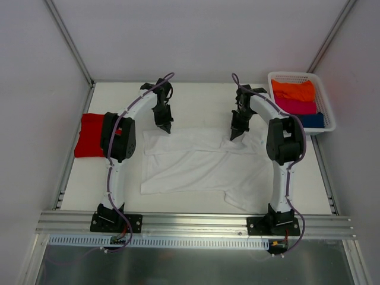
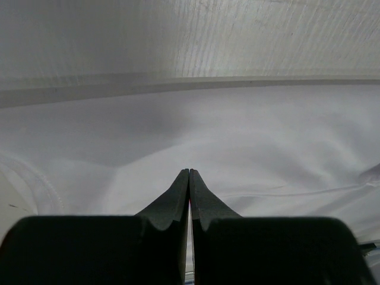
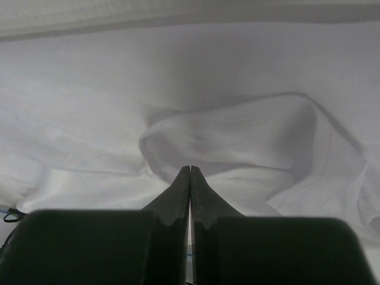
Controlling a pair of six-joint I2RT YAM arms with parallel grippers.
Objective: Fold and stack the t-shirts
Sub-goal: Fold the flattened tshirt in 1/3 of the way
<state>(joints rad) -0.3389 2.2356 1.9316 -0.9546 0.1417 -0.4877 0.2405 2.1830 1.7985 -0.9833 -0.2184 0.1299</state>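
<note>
White shirt spans mid-frame; left gripper and right gripper are closed at its upper edge. Pull both evenly.

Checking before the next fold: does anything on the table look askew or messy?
Yes. The white t-shirt lies unevenly: its right side is bunched into a raised wrinkle near the right gripper, and a flap juts toward the near edge at lower right. The red t-shirt and basket look tidy.
</note>
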